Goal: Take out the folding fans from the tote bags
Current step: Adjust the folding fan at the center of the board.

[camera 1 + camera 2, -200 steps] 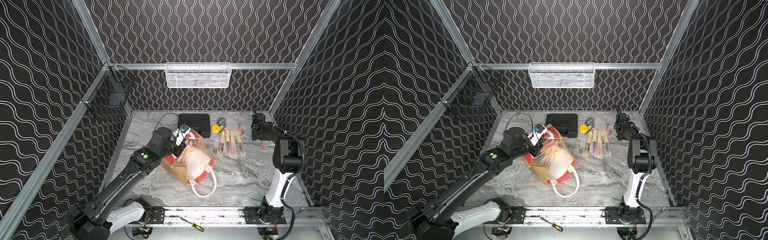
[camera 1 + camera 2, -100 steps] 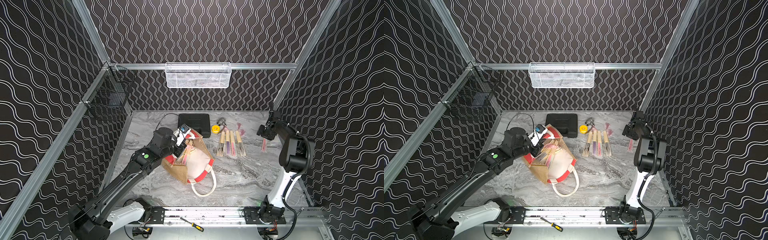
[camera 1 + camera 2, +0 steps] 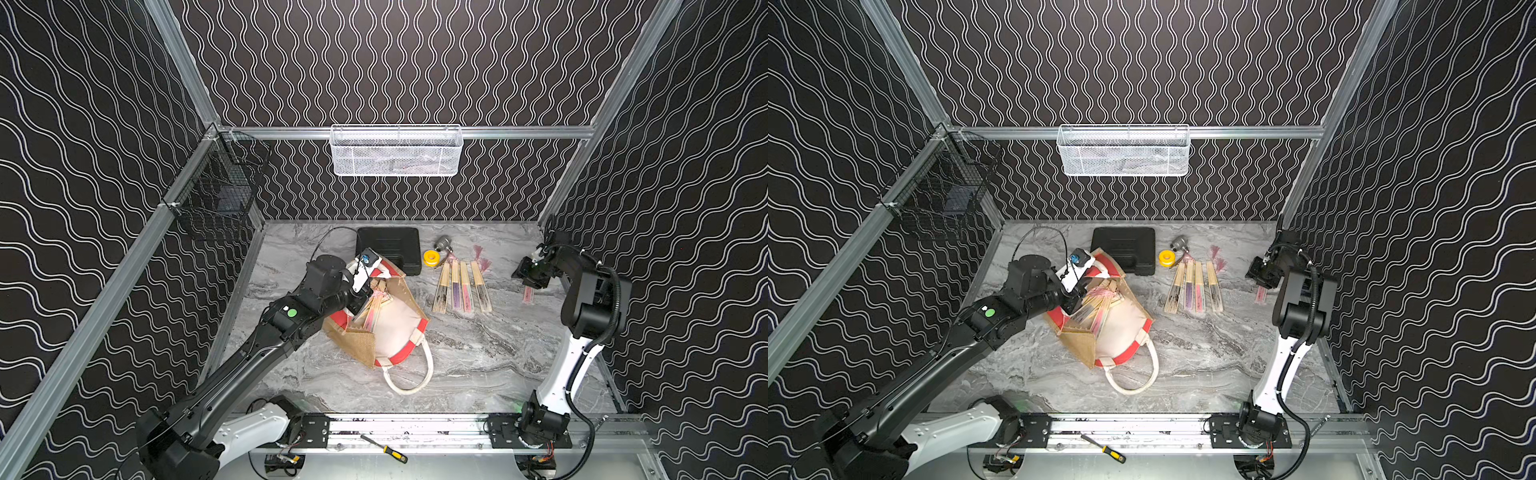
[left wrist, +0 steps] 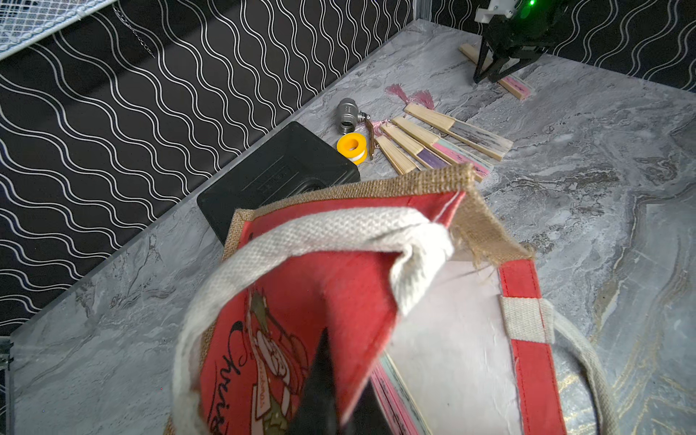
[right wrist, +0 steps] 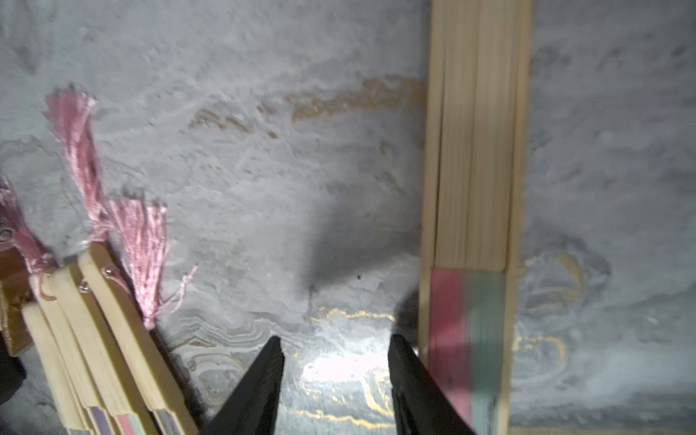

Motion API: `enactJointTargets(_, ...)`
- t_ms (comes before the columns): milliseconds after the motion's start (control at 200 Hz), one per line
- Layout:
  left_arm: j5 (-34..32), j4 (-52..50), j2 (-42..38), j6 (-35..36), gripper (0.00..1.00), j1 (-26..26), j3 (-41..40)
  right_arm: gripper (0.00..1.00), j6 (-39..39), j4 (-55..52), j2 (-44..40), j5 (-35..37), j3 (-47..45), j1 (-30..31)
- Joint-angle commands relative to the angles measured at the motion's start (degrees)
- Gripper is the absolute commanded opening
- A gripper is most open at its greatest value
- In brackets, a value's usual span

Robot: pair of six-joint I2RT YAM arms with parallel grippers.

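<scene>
The tote bag (image 3: 390,328) (image 3: 1121,328) lies on its side mid-table, mouth open, with several folding fans (image 3: 374,309) (image 3: 1096,309) inside. My left gripper (image 4: 346,361) is shut on the bag's red printed side panel (image 4: 301,301), one finger outside and one inside. Several more fans (image 3: 461,286) (image 4: 444,143) lie in a row on the table. A single pink fan (image 3: 528,294) (image 5: 474,188) lies near the right wall. My right gripper (image 3: 532,278) (image 5: 335,346) hangs open just above the table beside that fan, holding nothing.
A black case (image 3: 388,249), a yellow tape roll (image 3: 432,257) and a metal valve (image 3: 444,243) sit at the back. A white mesh basket (image 3: 397,151) hangs on the back wall and a black wire basket (image 3: 216,195) on the left. A screwdriver (image 3: 384,446) lies on the front rail.
My right gripper has turned and come down a little by the single fan near the right wall, and its jaws have narrowed. The left arm and bag have not moved.
</scene>
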Motion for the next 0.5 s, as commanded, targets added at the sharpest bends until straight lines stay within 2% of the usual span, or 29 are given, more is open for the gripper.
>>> enactJointTargets(0, 1.01, 1.32, -0.32, 0.24, 0.0, -0.09, 0.2, 0.48, -0.45, -0.14, -0.85, -0.22, -0.99, -0.05)
enactJointTargets(150, 0.93, 1.33, -0.54, 0.37, 0.0, -0.12, 0.16, 0.48, -0.53, -1.39, -0.6, 2.46, -1.31, -0.06)
enactJointTargets(370, 1.29, 1.14, -0.36, 0.18, 0.0, -0.17, 0.44, 0.49, -0.8, -4.46, -1.17, 10.61, -0.6, -0.05)
enactJointTargets(495, 1.29, 1.14, -0.58, 0.18, 0.0, -0.18, 0.32, 0.5, -1.02, -5.52, -1.8, 11.62, -0.39, -0.04)
